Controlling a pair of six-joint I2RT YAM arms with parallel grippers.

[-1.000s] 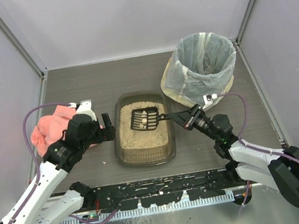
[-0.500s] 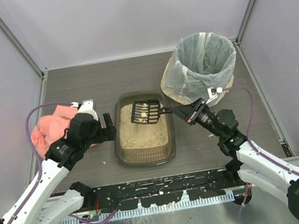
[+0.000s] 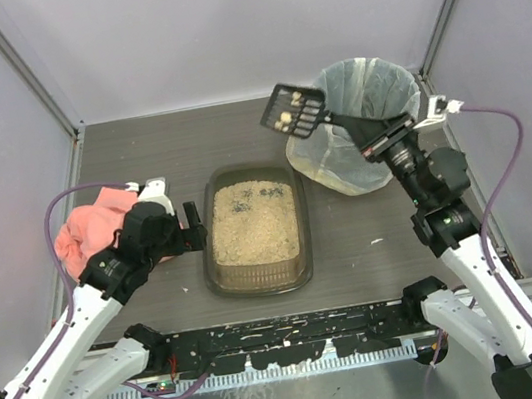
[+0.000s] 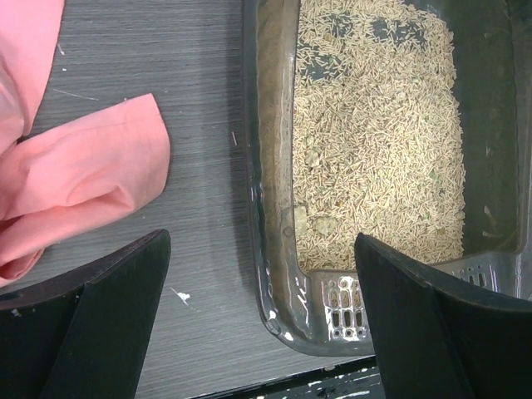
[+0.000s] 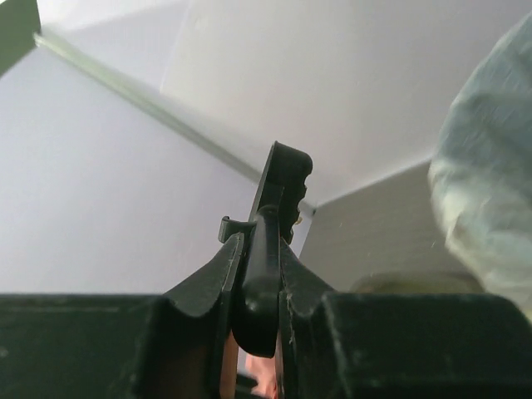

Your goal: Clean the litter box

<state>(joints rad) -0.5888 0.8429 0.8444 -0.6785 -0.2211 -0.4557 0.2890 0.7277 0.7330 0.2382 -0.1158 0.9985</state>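
Observation:
The litter box (image 3: 212, 269) is a dark brown tray of tan granules with bare dark patches at its far end, in the table's middle. It also fills the right half of the left wrist view (image 4: 274, 249). My left gripper (image 3: 193, 229) is open at the box's left wall, one finger on each side of the near left corner. My right gripper (image 3: 381, 141) is shut on the handle of a black slotted scoop (image 3: 295, 111), raised high beside the bin's left rim with pale clumps in it. The scoop shows edge-on in the right wrist view (image 5: 278, 191).
A round bin lined with a pale bag (image 3: 365, 108) stands at the back right. A pink cloth (image 3: 84, 233) lies left of the box, also in the left wrist view (image 4: 75, 174). A few white specks (image 3: 376, 241) lie on the table.
My right arm lifted the scoop out of the litter box and swung it up and to the right, toward the bin. The left arm stayed put.

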